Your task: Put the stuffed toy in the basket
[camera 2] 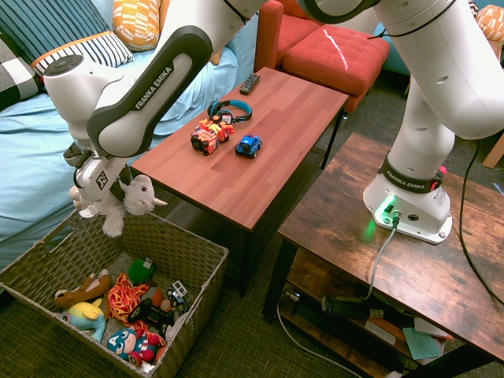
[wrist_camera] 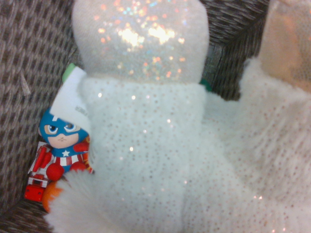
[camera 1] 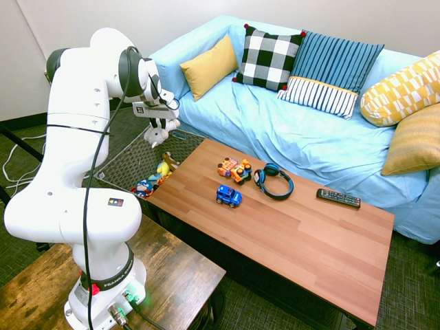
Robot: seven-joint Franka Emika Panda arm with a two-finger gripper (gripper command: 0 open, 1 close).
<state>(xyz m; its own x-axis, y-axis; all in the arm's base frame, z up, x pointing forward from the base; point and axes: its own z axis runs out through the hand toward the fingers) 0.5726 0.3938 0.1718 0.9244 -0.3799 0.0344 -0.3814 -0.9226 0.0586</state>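
Second exterior view shows my gripper (camera 2: 118, 193) clamped on the white unicorn plush (camera 2: 130, 203) above the basket's (camera 2: 177, 228) rim; wrist view adds its glittery, speckled fabric. I count two toy vehicles on the counter (camera 2: 228, 177), one headphones (camera 2: 229, 111). Basket pile partly hidden, can't count it.

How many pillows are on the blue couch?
I count 5 in the first exterior view: yellow, black-and-white checked and blue striped towards the left; yellow-and-white patterned and mustard at the right end. Others could be hidden behind.
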